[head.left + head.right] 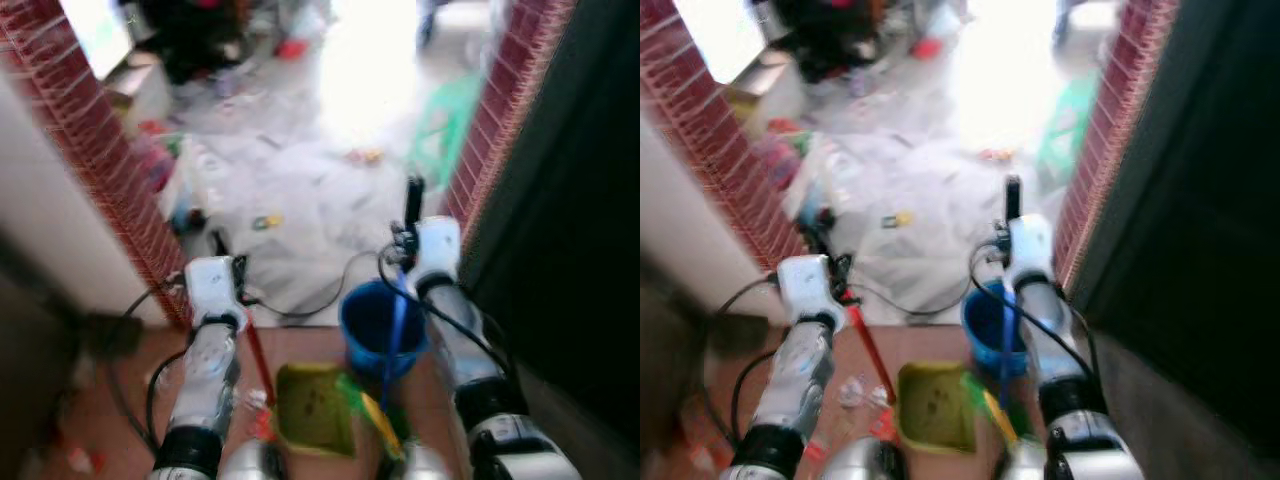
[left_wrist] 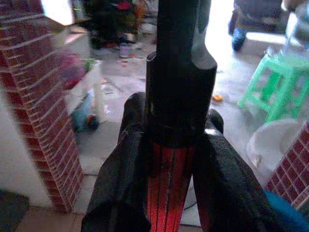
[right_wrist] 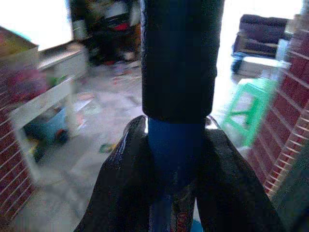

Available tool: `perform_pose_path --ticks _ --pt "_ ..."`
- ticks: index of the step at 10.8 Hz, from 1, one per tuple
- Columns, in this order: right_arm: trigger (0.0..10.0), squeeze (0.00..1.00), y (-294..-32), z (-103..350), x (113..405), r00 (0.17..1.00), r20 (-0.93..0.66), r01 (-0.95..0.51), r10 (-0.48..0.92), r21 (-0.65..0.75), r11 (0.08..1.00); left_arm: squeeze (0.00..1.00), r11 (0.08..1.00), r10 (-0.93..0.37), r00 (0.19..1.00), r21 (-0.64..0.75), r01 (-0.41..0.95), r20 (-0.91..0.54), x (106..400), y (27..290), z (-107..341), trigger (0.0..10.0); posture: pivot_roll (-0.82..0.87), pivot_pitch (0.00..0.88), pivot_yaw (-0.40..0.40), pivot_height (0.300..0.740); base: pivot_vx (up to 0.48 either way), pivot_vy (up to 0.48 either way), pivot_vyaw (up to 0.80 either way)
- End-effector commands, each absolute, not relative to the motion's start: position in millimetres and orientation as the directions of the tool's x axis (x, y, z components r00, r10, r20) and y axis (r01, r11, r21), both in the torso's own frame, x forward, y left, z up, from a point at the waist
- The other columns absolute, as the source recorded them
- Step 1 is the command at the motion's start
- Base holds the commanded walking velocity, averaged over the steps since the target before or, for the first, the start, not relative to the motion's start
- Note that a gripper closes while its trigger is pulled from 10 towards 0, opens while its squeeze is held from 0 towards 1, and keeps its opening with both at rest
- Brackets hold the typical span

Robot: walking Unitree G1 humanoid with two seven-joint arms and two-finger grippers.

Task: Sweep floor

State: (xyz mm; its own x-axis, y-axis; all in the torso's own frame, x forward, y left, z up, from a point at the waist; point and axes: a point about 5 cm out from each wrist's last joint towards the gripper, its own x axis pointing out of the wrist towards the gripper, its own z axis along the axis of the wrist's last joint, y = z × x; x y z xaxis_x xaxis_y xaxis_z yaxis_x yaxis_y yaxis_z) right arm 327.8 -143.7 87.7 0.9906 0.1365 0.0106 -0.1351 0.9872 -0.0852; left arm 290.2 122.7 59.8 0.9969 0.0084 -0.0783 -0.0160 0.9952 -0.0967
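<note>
Litter (image 1: 266,221) lies ahead; my left claw (image 2: 169,159) grips the red dustpan handle, right claw (image 3: 176,159) the blue broom handle (image 1: 396,325); next, walk in.

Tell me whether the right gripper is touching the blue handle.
Touching. The right wrist view shows the right gripper with its two black fingers pressed against both sides of the blue handle, no gap on either side.
</note>
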Motion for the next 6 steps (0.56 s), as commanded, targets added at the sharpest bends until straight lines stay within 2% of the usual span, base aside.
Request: perform_pose_path --ticks 1,3,5,6 --pt "10.0 0.0 -132 95 333 0.985 0.033 -0.168 0.171 -0.085 0.982 0.0 0.992 0.031 0.995 -0.118 -0.043 -0.099 288 128 56 10.0 -0.08 0.0 0.052 0.74 -0.375 0.304 0.0" --pt "10.0 0.0 -131 94 331 0.984 0.044 -0.168 0.175 -0.126 0.978 0.0 0.992 -0.011 0.995 -0.126 -0.002 -0.103 288 121 57 10.0 -0.09 0.0 0.049 0.74 -0.375 0.306 0.0" --pt "10.0 0.0 -147 96 328 0.988 0.063 -0.125 0.138 -0.176 0.976 0.0 0.992 -0.095 0.991 -0.097 0.086 -0.089 285 119 63 10.0 -0.09 0.0 0.047 0.74 -0.354 0.308 0.0" --pt "10.0 0.0 -158 95 325 0.991 0.066 -0.102 0.117 -0.198 0.975 0.0 0.99 -0.126 0.989 -0.078 0.12 -0.075 281 122 66 10.0 -0.09 0.0 0.05 0.74 0.0 0.0 0.0"
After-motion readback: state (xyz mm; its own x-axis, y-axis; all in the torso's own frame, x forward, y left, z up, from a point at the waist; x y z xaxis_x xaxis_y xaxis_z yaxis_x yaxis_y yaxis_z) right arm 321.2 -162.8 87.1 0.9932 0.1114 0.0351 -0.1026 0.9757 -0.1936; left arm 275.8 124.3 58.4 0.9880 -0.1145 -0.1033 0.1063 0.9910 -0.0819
